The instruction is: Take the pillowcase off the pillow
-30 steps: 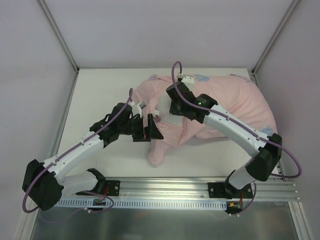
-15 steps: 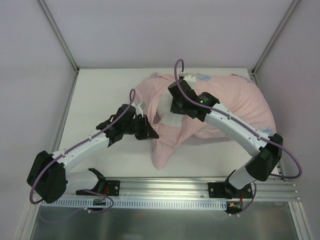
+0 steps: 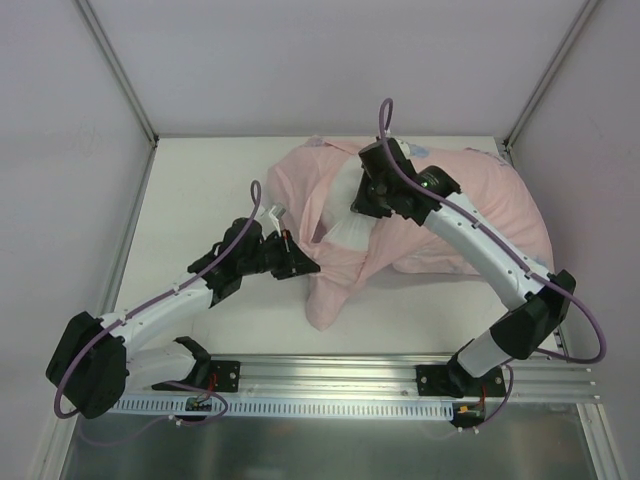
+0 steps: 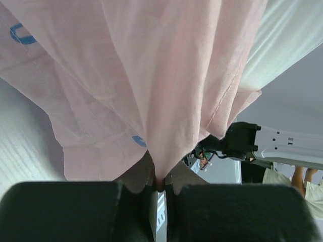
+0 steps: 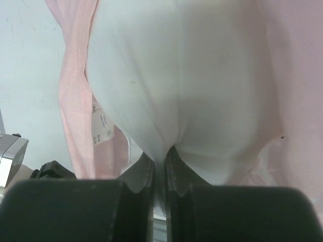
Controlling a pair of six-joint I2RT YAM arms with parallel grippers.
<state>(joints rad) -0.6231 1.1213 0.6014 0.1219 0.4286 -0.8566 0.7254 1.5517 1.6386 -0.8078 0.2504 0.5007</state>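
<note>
The pale pink pillowcase (image 3: 480, 205) lies bunched across the back right of the table, its open end hanging toward the front (image 3: 330, 290). White pillow (image 3: 350, 215) shows through the opening. My left gripper (image 3: 305, 265) is shut on a fold of the pillowcase (image 4: 166, 126), the cloth pinched between its fingertips (image 4: 160, 182). My right gripper (image 3: 365, 205) is shut on a bulge of the white pillow (image 5: 181, 85), which fills the right wrist view, with pink pillowcase (image 5: 75, 116) at both sides. A small white printed tag (image 5: 101, 126) hangs at the left.
White walls and metal frame posts (image 3: 120, 70) close in the table on three sides. The aluminium rail (image 3: 330, 375) with both arm bases runs along the near edge. Bare table (image 3: 210, 190) lies left of the fabric.
The left gripper went from open to shut on the pillowcase edge. The right gripper moved back and to the right with the pillow, stretching the opening wider.
</note>
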